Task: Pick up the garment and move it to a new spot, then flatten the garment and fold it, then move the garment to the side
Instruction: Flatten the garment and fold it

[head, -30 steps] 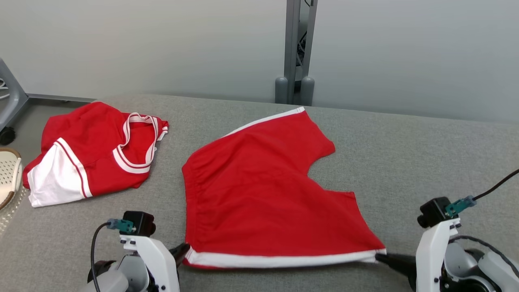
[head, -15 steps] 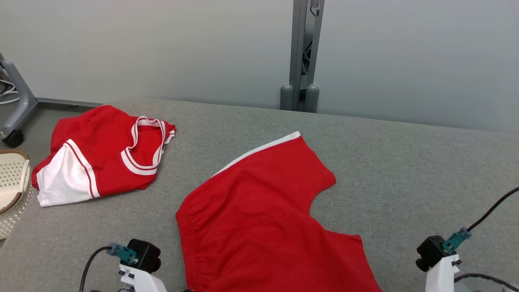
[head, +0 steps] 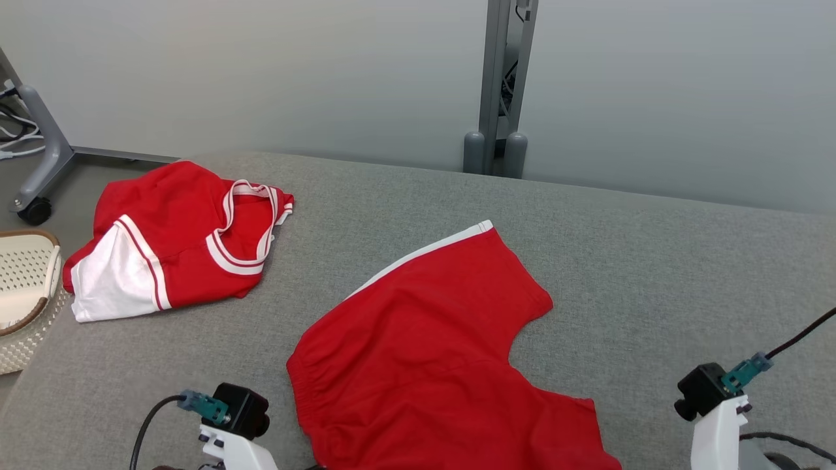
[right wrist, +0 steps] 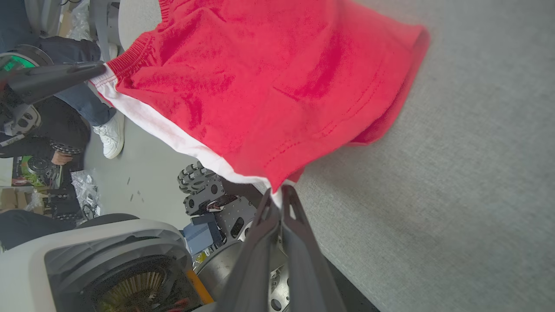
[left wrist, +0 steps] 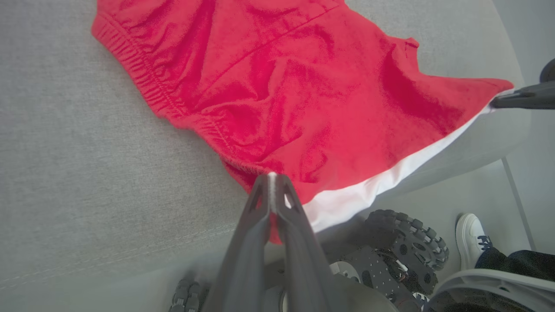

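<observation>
**Holding the red shorts between two closed grippers at the table's front edge**

At far left, a pale woven basket (head: 23, 287) stands off the end of the grey table (head: 686, 261). Beside it, a second red-and-white garment (head: 176, 241) lies bunched on the tabletop, well apart from the work.

The left gripper (left wrist: 272, 182) has its jaws pinched tight on the shorts (head: 424, 339), at the corner where the gathered waistband meets the white stripe (left wrist: 390, 177). The shorts lie spread over the middle of the table, with the waistband to the left and the far leg pointing toward the grey post (head: 506, 78). Their near side overhangs the front edge, and the stripe sags in a slack curve from one hold to the other.

The right gripper (right wrist: 277, 193) has its jaws closed on the stripe's other end, at the hem corner of the near leg. In the left wrist view a person's white shoe (left wrist: 470, 234) shows on the floor past the robot's base.

The step in hand appears to be flattening. The near edge hangs somewhat slack, and soft wrinkles show in the cloth behind the waistband.

The next move likely calls for both arms to travel together under even tension. They would need to lay the overhanging edge fully onto the tabletop before either hold is let go. Uneven pulling would skew the shorts or bunch the far leg, which would spoil the fold that follows.
</observation>
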You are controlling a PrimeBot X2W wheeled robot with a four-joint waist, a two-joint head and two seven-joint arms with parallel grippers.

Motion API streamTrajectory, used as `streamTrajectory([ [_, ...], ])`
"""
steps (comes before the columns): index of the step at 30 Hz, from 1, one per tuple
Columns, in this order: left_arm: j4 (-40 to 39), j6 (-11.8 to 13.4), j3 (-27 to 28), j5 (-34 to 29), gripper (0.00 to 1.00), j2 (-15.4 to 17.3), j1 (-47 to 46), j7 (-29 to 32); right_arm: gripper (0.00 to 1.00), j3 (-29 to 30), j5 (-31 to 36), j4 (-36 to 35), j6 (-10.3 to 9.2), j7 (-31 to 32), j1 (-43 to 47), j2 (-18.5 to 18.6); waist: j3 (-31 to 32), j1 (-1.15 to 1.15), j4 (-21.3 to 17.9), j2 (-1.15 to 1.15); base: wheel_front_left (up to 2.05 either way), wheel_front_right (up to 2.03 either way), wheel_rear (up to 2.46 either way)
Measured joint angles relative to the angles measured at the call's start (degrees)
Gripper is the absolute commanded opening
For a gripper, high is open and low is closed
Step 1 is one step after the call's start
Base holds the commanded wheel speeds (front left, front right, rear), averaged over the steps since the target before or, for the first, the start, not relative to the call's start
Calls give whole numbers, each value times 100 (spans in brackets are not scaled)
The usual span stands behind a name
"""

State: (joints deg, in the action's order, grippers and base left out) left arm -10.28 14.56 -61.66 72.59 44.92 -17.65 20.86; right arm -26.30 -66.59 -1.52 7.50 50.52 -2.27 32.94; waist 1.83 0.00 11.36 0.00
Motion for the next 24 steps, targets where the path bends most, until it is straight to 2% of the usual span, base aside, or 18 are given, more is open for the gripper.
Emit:
streamTrajectory([
  [6, 92, 47, 249, 124, 0, -172, -139, -171, 0, 765, 413, -163, 0, 112, -155, -573, -85, 0, 56, 0, 0, 0, 0],
  [16, 352, 84, 683, 360, 0, -385, -374, -389, 0, 1831, 1012, -166, 0, 189, -1035, -1480, -372, 0, 177, 0, 0, 0, 0],
  [24, 816, 164, 1104, 791, 0, -899, -428, -726, 0, 1994, 1595, 314, 0, 26, -1958, -1885, -709, 0, 291, 0, 0, 0, 0],
])
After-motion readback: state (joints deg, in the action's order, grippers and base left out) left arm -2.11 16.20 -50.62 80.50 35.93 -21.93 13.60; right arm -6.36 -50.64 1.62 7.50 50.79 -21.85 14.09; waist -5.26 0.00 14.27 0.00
